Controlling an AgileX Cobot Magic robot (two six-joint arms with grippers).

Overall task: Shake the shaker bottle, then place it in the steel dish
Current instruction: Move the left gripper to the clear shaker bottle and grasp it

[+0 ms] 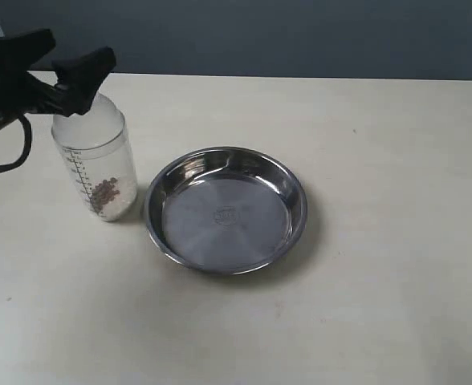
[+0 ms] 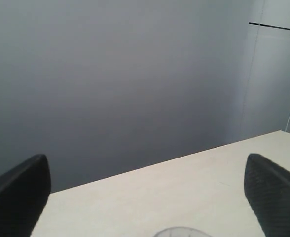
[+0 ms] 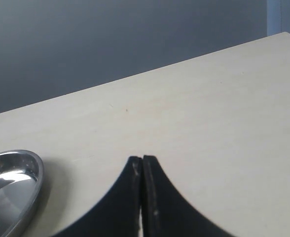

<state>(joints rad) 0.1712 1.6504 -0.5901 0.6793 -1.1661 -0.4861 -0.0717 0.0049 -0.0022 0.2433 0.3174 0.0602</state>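
The shaker bottle [image 1: 96,164] stands upright on the table just left of the steel dish [image 1: 220,245], with brownish grains in its base. My left gripper [image 1: 79,48] hovers at the bottle's cap, open, its black fingers [image 2: 275,195] spread wide on either side and touching nothing. In the left wrist view only the top of the bottle's cap [image 2: 180,232] shows at the frame edge. My right gripper [image 3: 142,161] is shut with nothing in it, over bare table beside the steel dish [image 3: 21,180]. The exterior view does not show it.
The cream table [image 1: 380,281] stretches right of and in front of the dish. Its far edge meets a dark blue-grey wall [image 1: 300,36]. A black cable [image 1: 15,156] loops off the left arm.
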